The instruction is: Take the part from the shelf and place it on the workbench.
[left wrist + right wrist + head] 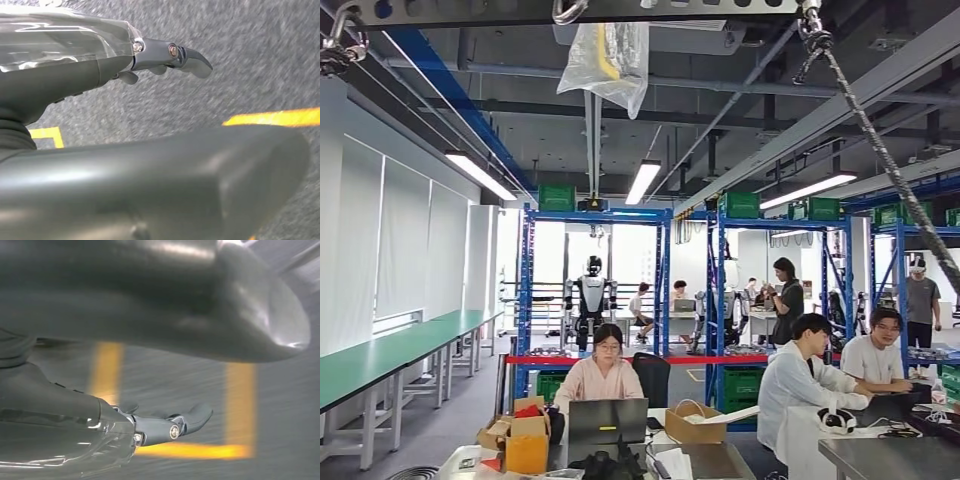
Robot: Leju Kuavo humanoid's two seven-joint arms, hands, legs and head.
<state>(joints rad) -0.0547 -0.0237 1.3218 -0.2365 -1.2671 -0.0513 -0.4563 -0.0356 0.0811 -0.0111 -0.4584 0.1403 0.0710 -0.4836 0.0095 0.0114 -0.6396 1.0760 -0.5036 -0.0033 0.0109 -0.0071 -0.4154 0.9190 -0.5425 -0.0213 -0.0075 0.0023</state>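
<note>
A blue steel shelf [525, 300] stands across the room in the head view, with green crates [556, 197] on top; I cannot make out any part on it from here. A long green workbench [395, 350] runs along the left wall. My left hand [94, 70] hangs over grey floor, its fingers [170, 54] stretched out, its thumb [170, 180] apart from them, nothing in it. My right hand [94, 425] also hangs over the floor with straight fingers [181, 426] and holds nothing.
Several people sit at desks with laptops and cardboard boxes [525, 435] between me and the shelf. Another robot [592, 295] stands behind the shelf. A grey metal table [893, 455] is at lower right. Yellow tape lines [237, 405] mark the floor.
</note>
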